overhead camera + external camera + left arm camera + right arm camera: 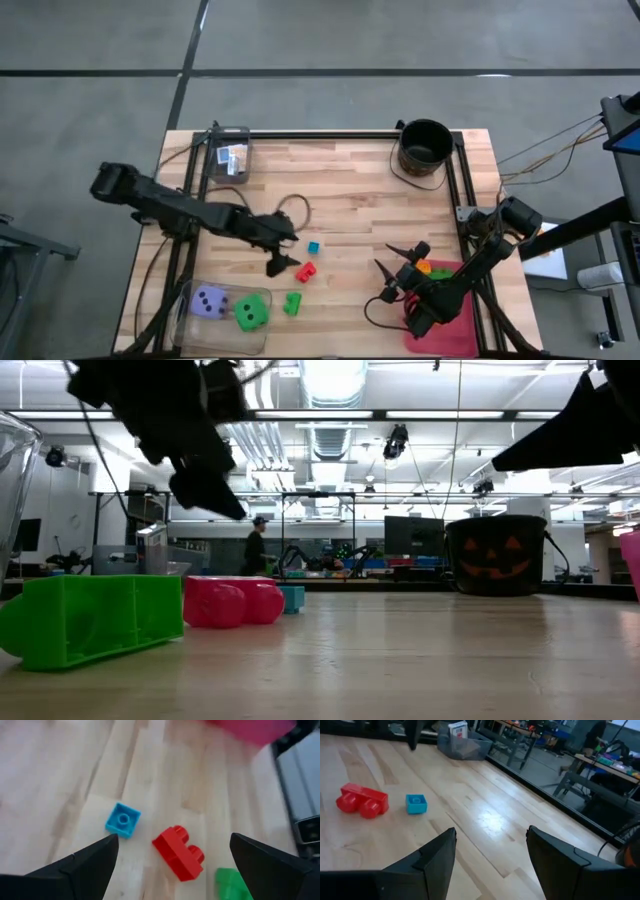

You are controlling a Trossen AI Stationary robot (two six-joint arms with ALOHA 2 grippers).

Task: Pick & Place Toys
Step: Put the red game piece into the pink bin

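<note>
red studded plastic brick (179, 852) beside small teal square brick (122, 820) | wood-plank counter (350, 180) | left gripper (283, 261) jaws wide, empty | right gripper (393, 272) jaws apart, empty

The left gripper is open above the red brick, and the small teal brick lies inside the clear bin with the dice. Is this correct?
Not quite: the teal brick lies on the bare table, beside the red brick, as the high view shows. The left gripper is indeed open above the red brick.

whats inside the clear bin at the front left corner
The clear bin holds a purple die and a green die. Anything underneath them is covered.
</note>
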